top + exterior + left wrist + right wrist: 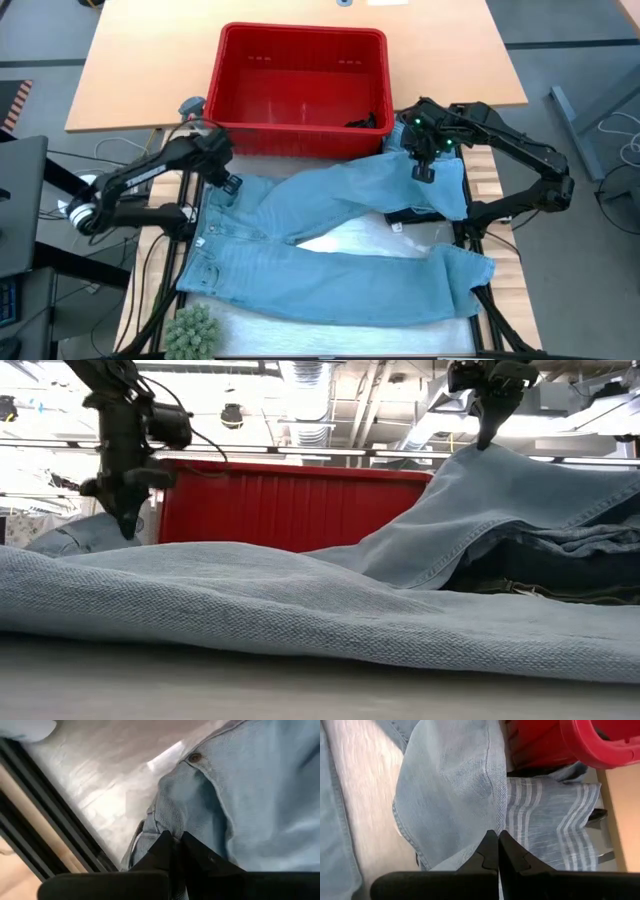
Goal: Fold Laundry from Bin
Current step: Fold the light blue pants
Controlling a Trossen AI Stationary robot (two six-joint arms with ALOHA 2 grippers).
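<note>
Left gripper (229, 186): fingers together, pinched on the waistband edge of the light blue jeans (340, 250), w/ a fold of denim caught between the tips (left wrist view). Sits at the jeans' left end, just near of the bin (303, 88).

Right gripper (422, 170): fingers together, clamped on the upper leg's cloth near its hem, at the right side, just near of the bin's right corner. Low view shows that leg tented up to the gripper.

Key relation: jeans' long axis runs left–right across the mat, waist at left, hems at right. Each arm holds its own end, so the garment lies between the two grippers. The lower leg lies flat, nearer the table's front edge; right arm is the closer one to its hem. Judgement: next move turns on carrying the raised leg toward the near side, onto the flat one.

View differences:
- High view: whole layout; a dark item left in the bin's right corner.
- Low view: lift height of the right-hand cloth; a dark garment (560, 575) stacked beneath.
- Right wrist view: a striped grey-blue garment (555, 825) under the held leg, beside the bin.
- Left wrist view: waistband button (194, 757).
</note>
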